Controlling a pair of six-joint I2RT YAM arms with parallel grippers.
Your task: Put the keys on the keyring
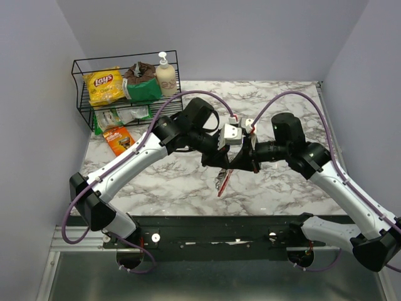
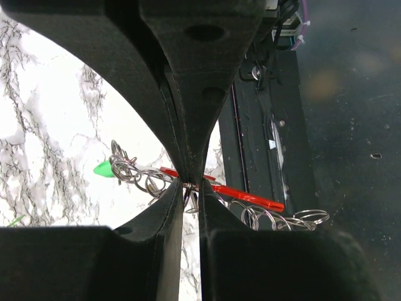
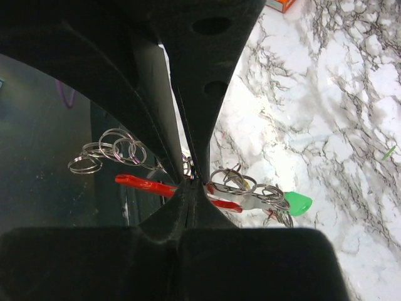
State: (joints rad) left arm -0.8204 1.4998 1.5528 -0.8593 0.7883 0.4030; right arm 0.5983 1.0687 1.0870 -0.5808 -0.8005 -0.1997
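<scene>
The keyring (image 1: 223,181), a thin red loop with several silvery rings, hangs above the marble table between my two grippers. My left gripper (image 1: 219,164) and right gripper (image 1: 243,164) meet tip to tip at the table's middle. In the left wrist view my left gripper (image 2: 190,191) is shut on a silvery ring, with the red loop (image 2: 247,193) passing behind it and a green-headed key (image 2: 103,169) at the far left. In the right wrist view my right gripper (image 3: 194,183) is shut in front of the red loop (image 3: 144,184), and the green-headed key (image 3: 297,203) hangs to the right. No red or yellow key head shows.
A black wire basket (image 1: 81,88) at the back left holds a Lays bag (image 1: 104,85), a green packet and a soap bottle (image 1: 165,76). An orange packet (image 1: 118,139) lies before it. A small green sliver (image 3: 390,152) lies on the marble. The black rail (image 1: 213,233) runs along the near edge.
</scene>
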